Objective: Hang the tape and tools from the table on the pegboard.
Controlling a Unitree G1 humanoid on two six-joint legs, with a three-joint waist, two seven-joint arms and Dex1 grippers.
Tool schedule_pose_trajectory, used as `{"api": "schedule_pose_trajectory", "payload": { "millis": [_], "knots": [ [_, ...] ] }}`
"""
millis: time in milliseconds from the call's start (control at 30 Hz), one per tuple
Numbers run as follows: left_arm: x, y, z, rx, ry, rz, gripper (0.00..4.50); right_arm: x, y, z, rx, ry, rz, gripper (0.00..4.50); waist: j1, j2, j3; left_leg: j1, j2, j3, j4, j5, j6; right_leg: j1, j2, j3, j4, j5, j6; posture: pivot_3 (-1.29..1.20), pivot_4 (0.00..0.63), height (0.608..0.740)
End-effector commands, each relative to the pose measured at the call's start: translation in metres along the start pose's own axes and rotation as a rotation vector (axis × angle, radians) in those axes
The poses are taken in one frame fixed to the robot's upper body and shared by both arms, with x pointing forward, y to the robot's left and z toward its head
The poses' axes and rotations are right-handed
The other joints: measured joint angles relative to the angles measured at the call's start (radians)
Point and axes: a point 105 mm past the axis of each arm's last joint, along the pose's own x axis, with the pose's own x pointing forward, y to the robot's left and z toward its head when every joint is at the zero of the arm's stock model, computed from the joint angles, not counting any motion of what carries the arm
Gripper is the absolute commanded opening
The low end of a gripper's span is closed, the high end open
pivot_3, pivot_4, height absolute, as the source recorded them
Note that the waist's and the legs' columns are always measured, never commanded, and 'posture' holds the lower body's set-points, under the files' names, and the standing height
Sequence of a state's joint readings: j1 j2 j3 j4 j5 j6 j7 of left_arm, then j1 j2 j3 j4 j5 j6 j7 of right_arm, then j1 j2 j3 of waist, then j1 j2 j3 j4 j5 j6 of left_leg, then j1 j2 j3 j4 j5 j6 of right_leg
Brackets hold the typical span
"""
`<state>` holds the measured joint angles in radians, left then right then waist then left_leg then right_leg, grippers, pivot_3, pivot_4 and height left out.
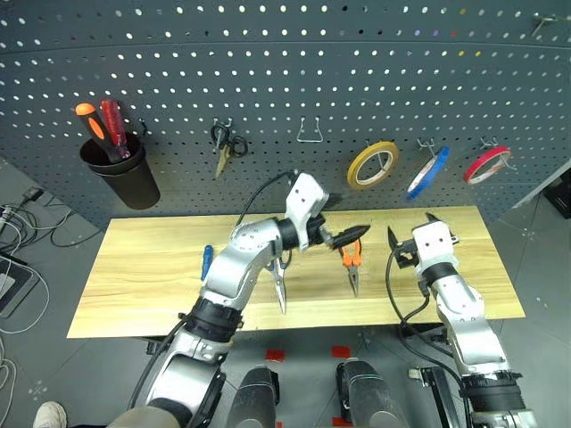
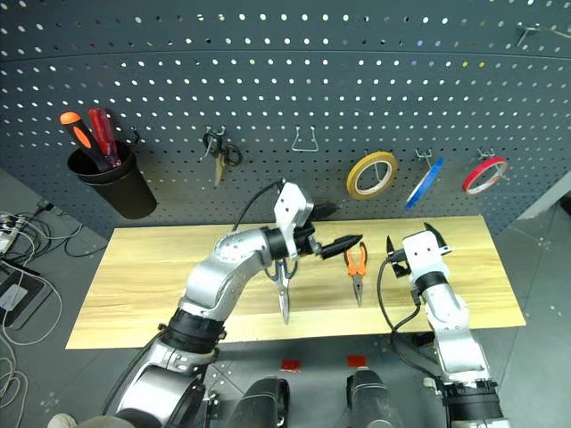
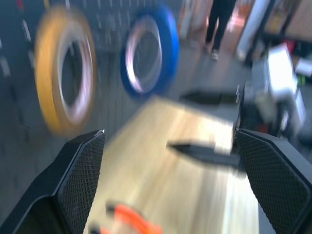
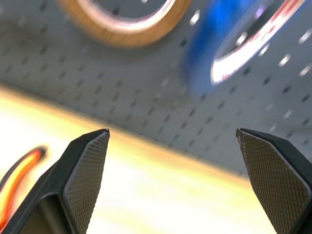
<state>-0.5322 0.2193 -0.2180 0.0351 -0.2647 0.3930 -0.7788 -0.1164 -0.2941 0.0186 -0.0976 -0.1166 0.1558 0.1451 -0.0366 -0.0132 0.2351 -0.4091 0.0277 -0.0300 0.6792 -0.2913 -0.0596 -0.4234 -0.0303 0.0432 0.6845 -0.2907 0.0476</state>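
Observation:
The blue tape [image 1: 429, 172] hangs on a hook of the dark grey pegboard [image 1: 285, 80], between a yellow ring and a red ring. On the wooden table [image 1: 152, 267] lie the blue-handled screwdriver [image 1: 207, 260], the long-bladed scissors [image 1: 280, 290], partly under my left arm, and the orange-handled pliers [image 1: 351, 261]. My left gripper [image 1: 352, 216] hovers open just above the pliers, pointing right. Below the blue tape and clear of it, my right gripper [image 1: 410, 227] is open and empty. The left wrist view shows the blue tape [image 3: 148, 53] ahead.
A black cup [image 1: 122, 174] with orange and red screwdrivers hangs at the board's left. Small black scissors [image 1: 221, 143] and an empty wire hook [image 1: 310, 134] are at mid board. The yellow tape [image 1: 373, 164] and red tape [image 1: 487, 164] flank the blue one.

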Motion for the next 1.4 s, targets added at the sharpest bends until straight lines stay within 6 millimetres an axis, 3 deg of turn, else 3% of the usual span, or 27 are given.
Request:
{"api": "schedule_pose_trajectory", "payload": {
  "millis": [33,300,500,767,1133,1400],
  "knots": [
    [-0.017,-0.009,-0.003,0.059,0.008,-0.030,4.50,-0.001,0.012,0.016,0.066,0.045,0.042,4.45,-0.002,0.000,0.001,0.000,0.000,0.000,0.000,0.000,0.000,0.000,0.000,0.000,0.000,0.000,0.000,-0.04,0.279,0.740],
    [-0.066,0.002,-0.038,0.052,0.115,0.119,4.50,0.006,0.049,0.016,0.255,0.237,0.130,4.45,0.003,0.000,0.018,0.003,-0.001,-0.006,0.000,-0.004,0.007,0.004,-0.001,0.000,-0.001,0.000,0.000,-0.02,0.341,0.740],
    [-0.078,-0.004,-0.046,0.014,0.125,0.210,4.50,0.009,0.070,0.002,0.345,0.403,0.154,4.45,0.006,0.000,0.050,0.004,-0.001,-0.009,0.000,-0.004,0.008,0.005,-0.002,-0.002,0.000,0.000,0.000,0.03,0.379,0.740],
    [-0.095,-0.010,-0.055,-0.017,0.150,0.300,4.50,0.028,0.077,0.008,0.313,0.398,0.188,4.45,0.006,-0.002,0.085,0.005,-0.001,-0.009,0.000,-0.004,0.008,0.004,-0.003,-0.001,0.003,0.000,0.000,0.08,0.409,0.740],
    [-0.097,-0.011,-0.051,-0.029,0.134,0.341,4.50,0.046,0.092,0.020,0.357,0.386,0.240,4.45,0.009,-0.002,0.126,0.004,0.000,-0.009,0.000,-0.004,0.008,0.003,-0.003,-0.001,0.005,-0.001,-0.001,0.11,0.441,0.740],
    [-0.091,-0.004,-0.040,-0.023,0.105,0.351,4.50,0.057,0.073,0.018,0.261,0.344,0.175,4.45,0.012,-0.003,0.148,0.004,0.000,-0.010,0.000,-0.004,0.008,0.002,-0.004,-0.001,0.005,-0.001,-0.001,0.12,0.451,0.740]
  ]
}}
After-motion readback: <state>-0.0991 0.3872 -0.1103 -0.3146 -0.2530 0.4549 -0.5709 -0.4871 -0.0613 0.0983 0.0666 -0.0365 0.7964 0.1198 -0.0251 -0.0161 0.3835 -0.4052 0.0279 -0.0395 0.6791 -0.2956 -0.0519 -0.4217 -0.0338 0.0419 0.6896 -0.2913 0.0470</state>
